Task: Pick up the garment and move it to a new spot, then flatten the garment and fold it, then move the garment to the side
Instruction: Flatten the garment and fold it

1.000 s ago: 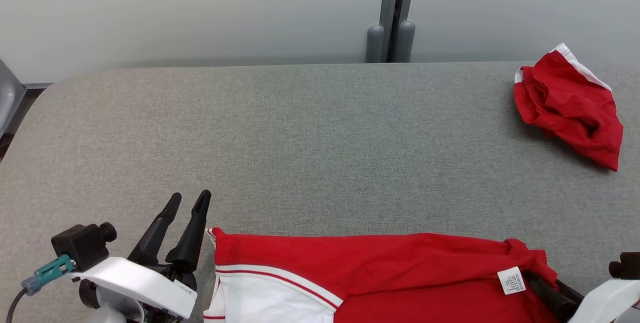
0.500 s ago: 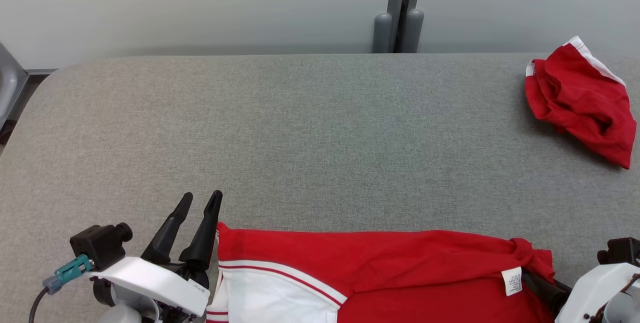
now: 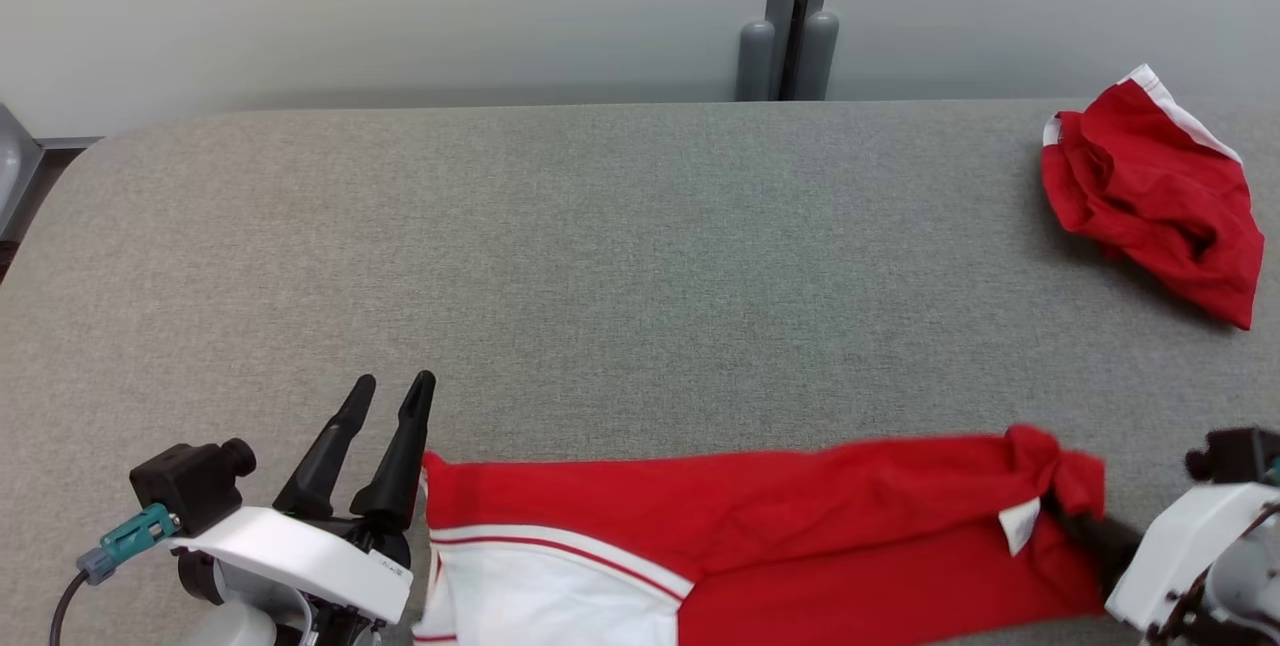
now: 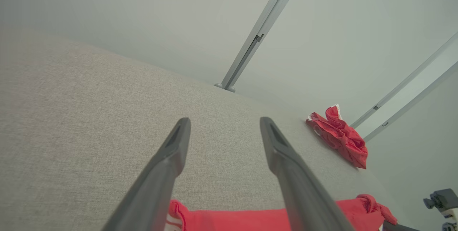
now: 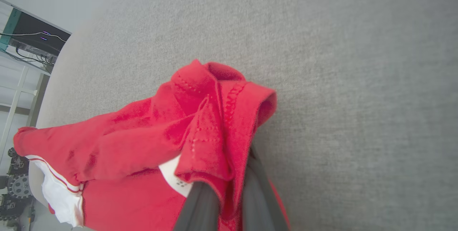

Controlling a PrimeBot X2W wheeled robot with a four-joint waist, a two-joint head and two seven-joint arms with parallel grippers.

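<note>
The garment, red with a white panel and white trim, lies stretched along the near edge of the grey padded table. My right gripper is shut on its bunched right end, next to a white label. In the right wrist view the red cloth is gathered over both dark fingers and hides their tips. My left gripper stands open just left of the garment's left corner, apart from it. In the left wrist view its fingers frame bare table, with the garment's edge below.
A second crumpled red garment lies at the far right of the table, also in the left wrist view. A grey wall with a vertical post stands behind the table. The rounded left table edge drops off.
My right gripper has shut on the garment's right end, which is now bunched and drawn up off the table. The left gripper stays open. The camera has shifted slightly.
</note>
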